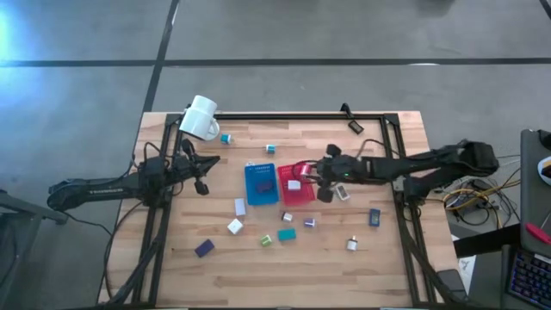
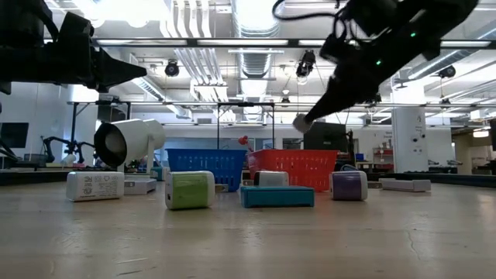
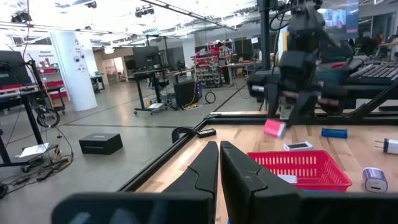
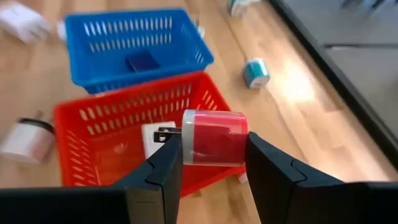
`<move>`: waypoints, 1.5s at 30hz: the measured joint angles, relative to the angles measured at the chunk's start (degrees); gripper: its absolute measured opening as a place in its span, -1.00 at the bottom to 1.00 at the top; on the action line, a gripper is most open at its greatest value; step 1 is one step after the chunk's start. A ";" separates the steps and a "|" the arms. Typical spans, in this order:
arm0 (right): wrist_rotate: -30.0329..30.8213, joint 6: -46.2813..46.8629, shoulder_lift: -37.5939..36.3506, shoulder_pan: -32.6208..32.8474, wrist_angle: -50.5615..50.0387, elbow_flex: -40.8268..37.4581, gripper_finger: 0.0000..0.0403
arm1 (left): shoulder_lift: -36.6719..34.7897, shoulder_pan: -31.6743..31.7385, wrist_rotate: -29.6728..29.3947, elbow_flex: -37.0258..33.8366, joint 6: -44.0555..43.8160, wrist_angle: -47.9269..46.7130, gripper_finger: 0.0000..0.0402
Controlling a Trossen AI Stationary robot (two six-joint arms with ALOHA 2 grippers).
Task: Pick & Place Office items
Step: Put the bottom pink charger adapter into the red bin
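My right gripper (image 4: 214, 163) hangs above the red tray (image 1: 300, 197) and is shut on a pink plug-like block (image 4: 214, 145), which also shows in the low view as a whitish bit (image 2: 301, 122). A white item (image 4: 155, 138) lies in the red tray, and a dark blue one (image 4: 142, 61) in the blue tray (image 1: 261, 183). Other small items lie loose on the wood: a white block (image 1: 235, 226), a dark blue block (image 1: 203, 248), a green block (image 1: 266, 240), a teal block (image 1: 287, 234) and a purple block (image 1: 308, 223). My left gripper (image 1: 205, 166) waits shut at the table's left. My right gripper pinches the pink block by its two flat sides (image 4: 193, 146) between the fingers, coming from above and slanting down. The block is lifted clear over the red tray's far part, lying level across the fingers, with its white pronged end (image 4: 166, 134) sticking out to one side.
A large white mug (image 1: 201, 117) lies on its side at the far left corner. More small items lie right of the trays, among them a dark blue item (image 1: 375, 217) and a white item (image 1: 351, 244). A black frame (image 1: 397, 164) borders the table. Bare wood lies along the near edge.
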 joint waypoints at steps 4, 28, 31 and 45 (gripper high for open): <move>-2.29 -0.39 6.22 -0.21 -0.07 3.45 -0.32 | 0.00 0.00 0.00 0.00 0.00 0.00 -0.88; -10.63 -0.12 17.05 -1.43 -3.09 8.31 -0.25 | 0.00 0.00 -0.13 0.00 0.02 -0.02 -0.88; -10.63 -0.13 17.98 -1.46 -2.98 8.85 -0.22 | 0.00 0.00 -0.12 0.00 0.02 -0.02 -0.88; -10.39 -0.58 17.72 -1.41 -4.07 8.84 -0.05 | 0.00 0.00 0.02 0.00 0.07 -0.31 -0.88</move>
